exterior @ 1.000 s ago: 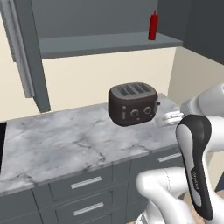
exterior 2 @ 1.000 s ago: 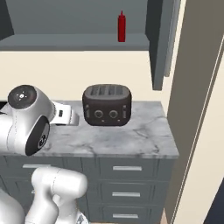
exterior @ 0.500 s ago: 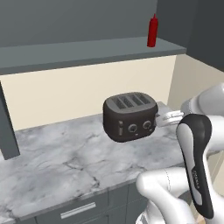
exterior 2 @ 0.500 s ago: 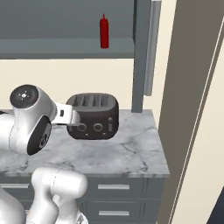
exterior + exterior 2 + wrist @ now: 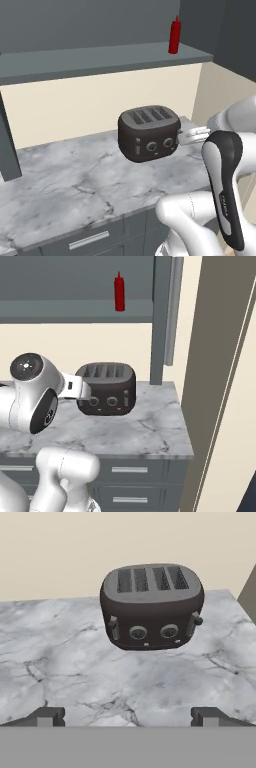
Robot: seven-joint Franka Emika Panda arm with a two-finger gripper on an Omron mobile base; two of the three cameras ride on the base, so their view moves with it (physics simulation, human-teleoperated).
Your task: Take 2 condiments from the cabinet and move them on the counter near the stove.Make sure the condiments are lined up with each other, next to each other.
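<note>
Hovering low over the veined marble counter point(image 5: 75, 662), the gripper point(image 5: 127, 716) has its fingers spread wide, holding nothing. Beyond sits the rounded black toaster point(image 5: 151, 607), near the back edge. Rising carelessly might clip the grey cabinet point(image 5: 161, 316) shelf, toppling the slim red condiment bottle point(image 5: 119, 291) near the shelf's right end.

Illumination is even and diffuse, with no distinct source. All three views are sharp, free of motion blur and edge distortion. The toaster point(image 5: 151, 606) casts no visible shadow on the counter point(image 5: 75, 662) beneath it. The cabinet point(image 5: 100, 30) interior is dimmer than the cream wall. No glare appears on the marble.
</note>
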